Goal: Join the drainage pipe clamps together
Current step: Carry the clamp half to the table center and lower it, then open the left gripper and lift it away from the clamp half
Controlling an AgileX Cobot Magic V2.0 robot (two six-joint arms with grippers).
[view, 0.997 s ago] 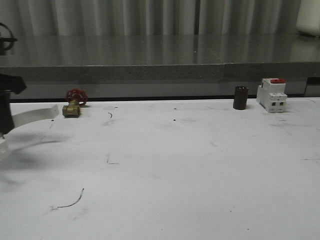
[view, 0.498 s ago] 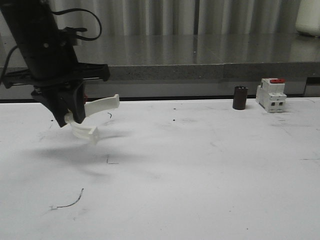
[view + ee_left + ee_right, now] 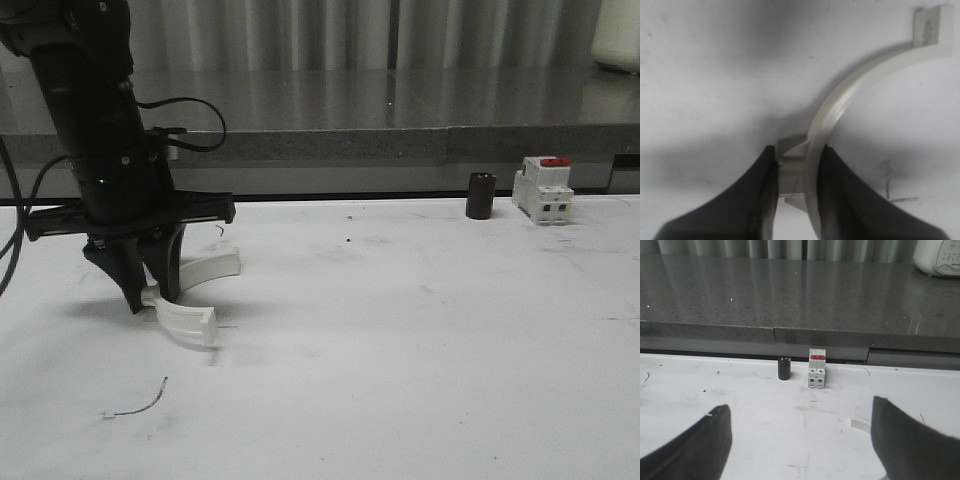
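Left gripper (image 3: pixel 150 296) lowered to table (image 3: pixel 400 340), pinching clamp half (image 3: pixel 190 300); right gripper (image 3: pixel 800 440) spread; breaker (image 3: pixel 543 190), black cylinder (image 3: pixel 481 195) far off.

White table (image 3: pixel 420 340), scuffed, with small dark pen marks. Far right near the back edge: white circuit breaker (image 3: pixel 543 189) with a red switch, upright, and just beside it on the left a short dark cylinder (image 3: pixel 481 195), also upright. Left of centre: white drainage pipe clamp (image 3: pixel 190 297), a curved half-ring, low against the tabletop, casting a shadow there. Nearer the front, left: a thin dark curved pen mark (image 3: pixel 140 402).
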